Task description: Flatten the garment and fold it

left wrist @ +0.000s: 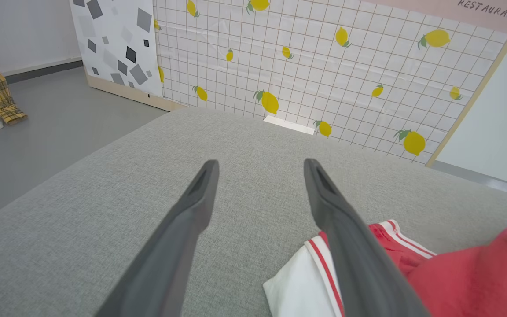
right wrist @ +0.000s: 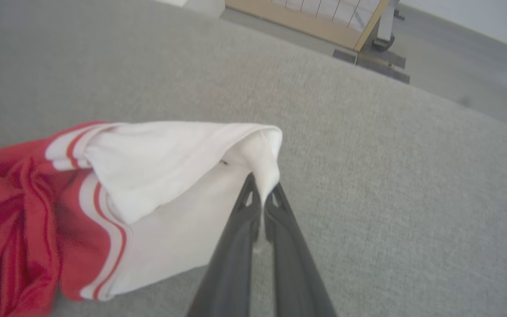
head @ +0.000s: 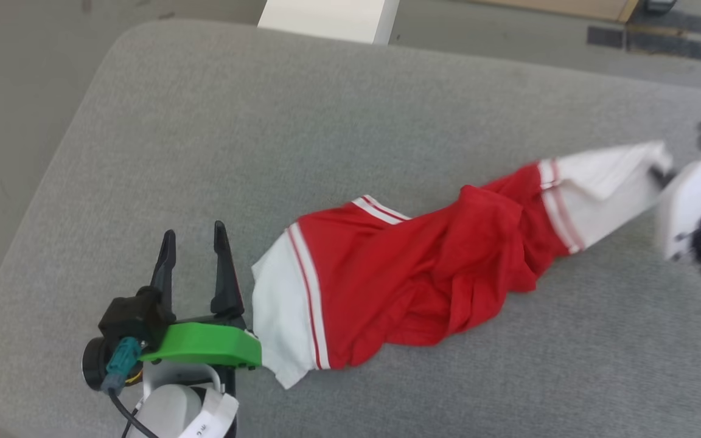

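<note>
Garment [head: 411,274] lies bunched on the grey cushion [head: 326,121], long axis spanning left to right; right gripper [right wrist: 262,198] is clamped onto one white sleeve [right wrist: 170,163], while left gripper [head: 195,231] (spread wide, empty) stands just beside the other.

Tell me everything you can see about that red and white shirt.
The shirt is thin red cloth with white short sleeves and red-white striped trim. It lies bunched and creased in a long strip across the grey padded surface, not flattened. The right hand pinches the tip of one white sleeve; the other sleeve lies beside the open left hand.
</note>
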